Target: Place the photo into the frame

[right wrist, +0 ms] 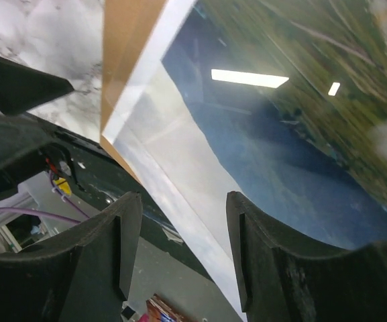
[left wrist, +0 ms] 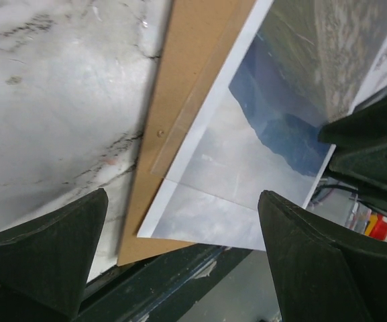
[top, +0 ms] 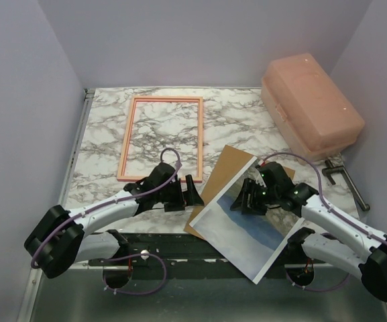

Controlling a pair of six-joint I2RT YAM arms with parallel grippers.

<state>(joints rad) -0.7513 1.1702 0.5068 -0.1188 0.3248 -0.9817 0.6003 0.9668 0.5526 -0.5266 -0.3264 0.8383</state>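
Note:
The photo [top: 237, 231] lies picture side up, slanted, on a brown backing board [top: 223, 168], and its near corner overhangs the table's front edge. The frame [top: 127, 141], orange-pink and empty, lies flat at the far left. My left gripper [top: 194, 194] is open and empty beside the board's left edge. In its wrist view [left wrist: 184, 194] the photo's near left corner [left wrist: 247, 168] and the board [left wrist: 186, 80] lie between the fingers. My right gripper [top: 247, 200] is open over the photo's middle. In its wrist view [right wrist: 184, 196] it hovers above the photo [right wrist: 267, 134], holding nothing.
A closed pink plastic box [top: 310, 104] stands at the far right. A metal clamp [top: 344, 181] sits on the right table edge. The marble tabletop [top: 99, 134] has walls on the left, back and right. A dark rail [top: 180, 245] runs along the front edge.

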